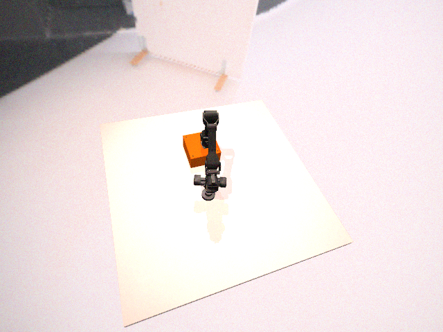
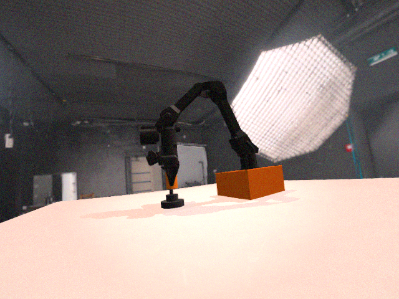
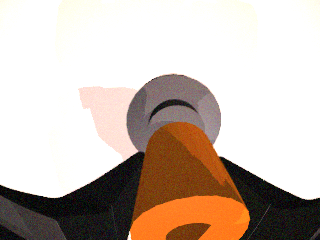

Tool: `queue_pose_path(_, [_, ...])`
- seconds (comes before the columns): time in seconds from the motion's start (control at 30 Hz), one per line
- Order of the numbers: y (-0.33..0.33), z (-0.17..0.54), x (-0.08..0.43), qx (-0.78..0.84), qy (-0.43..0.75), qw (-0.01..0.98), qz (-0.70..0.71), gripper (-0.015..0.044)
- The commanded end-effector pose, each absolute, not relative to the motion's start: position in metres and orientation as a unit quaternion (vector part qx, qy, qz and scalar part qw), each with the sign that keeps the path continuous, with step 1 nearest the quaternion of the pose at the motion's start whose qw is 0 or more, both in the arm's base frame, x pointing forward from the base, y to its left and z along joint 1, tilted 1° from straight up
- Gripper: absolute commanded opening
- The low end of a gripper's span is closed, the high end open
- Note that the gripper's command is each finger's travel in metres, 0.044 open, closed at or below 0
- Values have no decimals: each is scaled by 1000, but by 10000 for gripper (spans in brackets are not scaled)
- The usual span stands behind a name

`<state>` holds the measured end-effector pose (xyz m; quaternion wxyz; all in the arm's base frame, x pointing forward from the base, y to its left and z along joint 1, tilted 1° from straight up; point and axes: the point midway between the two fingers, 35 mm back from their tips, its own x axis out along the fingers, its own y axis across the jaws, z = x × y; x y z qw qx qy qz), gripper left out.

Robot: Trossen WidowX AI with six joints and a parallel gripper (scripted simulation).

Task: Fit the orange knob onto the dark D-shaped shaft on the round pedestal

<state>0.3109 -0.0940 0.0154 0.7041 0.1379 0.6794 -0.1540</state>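
The orange knob [image 2: 172, 187] [image 3: 175, 172] is upright between the fingers of my gripper [image 2: 173, 184] [image 3: 182, 157], which is shut on it. The round dark pedestal [image 1: 208, 197] [image 2: 172, 203] [image 3: 172, 87] stands on the table below. In the exterior view a short length of the dark shaft [image 2: 171, 191] shows between the knob's lower end and the pedestal, so the knob is above the pedestal and in line with the shaft. In the wrist view the knob hides the shaft. Whether the shaft's tip is inside the hole, and its flat side, cannot be seen.
The arm's base stands at an orange box [image 1: 196, 146] [image 2: 265, 183], behind the pedestal in the top view and right of it in the exterior view. The pale square table top [image 1: 160, 264] has its edges well away from the pedestal.
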Motion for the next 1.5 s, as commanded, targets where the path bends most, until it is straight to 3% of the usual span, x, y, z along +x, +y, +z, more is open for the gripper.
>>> queue_pose_path(0.0, [-94,15,312,145,677,704,-161,0])
queue_pose_path(1.47, [-95,12,313,217,656,685,-231,0])
